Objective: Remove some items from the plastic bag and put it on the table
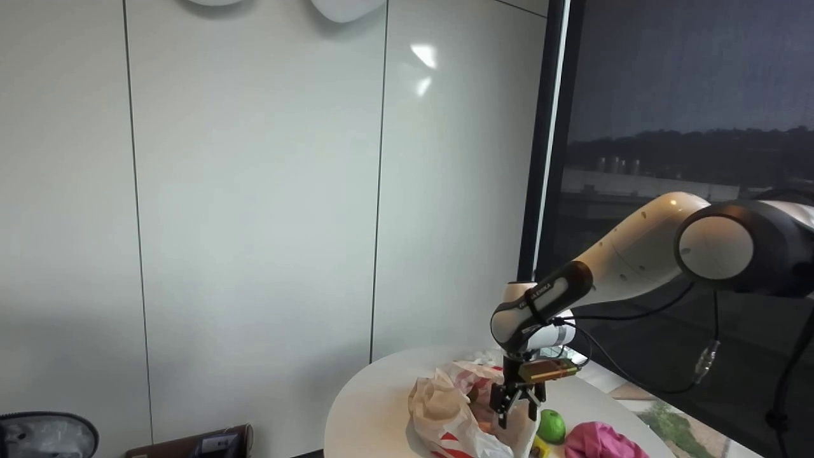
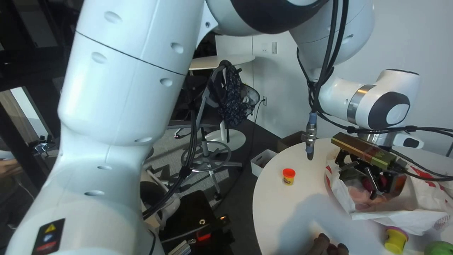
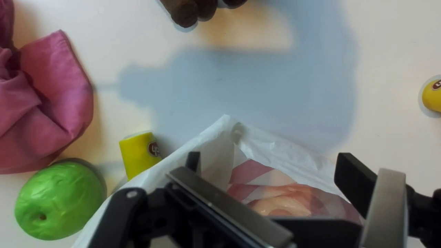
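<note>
1. At left in the wrist view, a pink cloth (image 3: 44, 103) and a round green object (image 3: 60, 199) lay on the white counter (image 3: 389, 51).
2. Left of centre sat a yellow tub (image 3: 136, 155).
3. The plastic bag (image 3: 275, 148) gaped at lower centre.
4. Above it, toward lower right, the fingers (image 3: 386, 203) hung spread apart.

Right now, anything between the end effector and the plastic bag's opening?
Nothing visible. The end effector is open at the gaping mouth of the plastic bag; whether its tips are below the rim, I can't tell. The yellow tub and green fruit sit outside the bag, off to one side.
</note>
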### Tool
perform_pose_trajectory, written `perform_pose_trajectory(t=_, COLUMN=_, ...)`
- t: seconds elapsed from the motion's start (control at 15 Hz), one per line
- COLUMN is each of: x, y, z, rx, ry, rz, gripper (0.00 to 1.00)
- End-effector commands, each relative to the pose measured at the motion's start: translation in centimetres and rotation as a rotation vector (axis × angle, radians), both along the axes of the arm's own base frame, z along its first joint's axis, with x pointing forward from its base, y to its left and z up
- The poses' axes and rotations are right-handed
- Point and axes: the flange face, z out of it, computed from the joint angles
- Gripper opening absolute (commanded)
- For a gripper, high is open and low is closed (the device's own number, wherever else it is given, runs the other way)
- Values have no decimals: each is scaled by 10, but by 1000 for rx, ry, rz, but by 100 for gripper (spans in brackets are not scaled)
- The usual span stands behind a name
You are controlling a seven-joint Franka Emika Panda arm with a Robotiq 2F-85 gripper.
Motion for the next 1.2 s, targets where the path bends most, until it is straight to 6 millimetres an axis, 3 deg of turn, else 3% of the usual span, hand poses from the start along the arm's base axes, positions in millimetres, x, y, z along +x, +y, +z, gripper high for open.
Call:
perform_pose_trajectory(t=0.0, x=38, y=-7, z=-18, rx=-38, ry=-61, rz=42, gripper=100)
perform_pose_trajectory(t=0.33, x=75, y=31, z=-44, rx=-11, ry=-130, rz=75, gripper=100)
perform_pose_trajectory(t=0.67, x=117, y=39, z=-64, rx=-87, ry=-273, rz=205, gripper=100)
perform_pose_trajectory(t=1.13, x=138, y=58, z=-97, rx=3, ry=-369, rz=306, gripper=100)
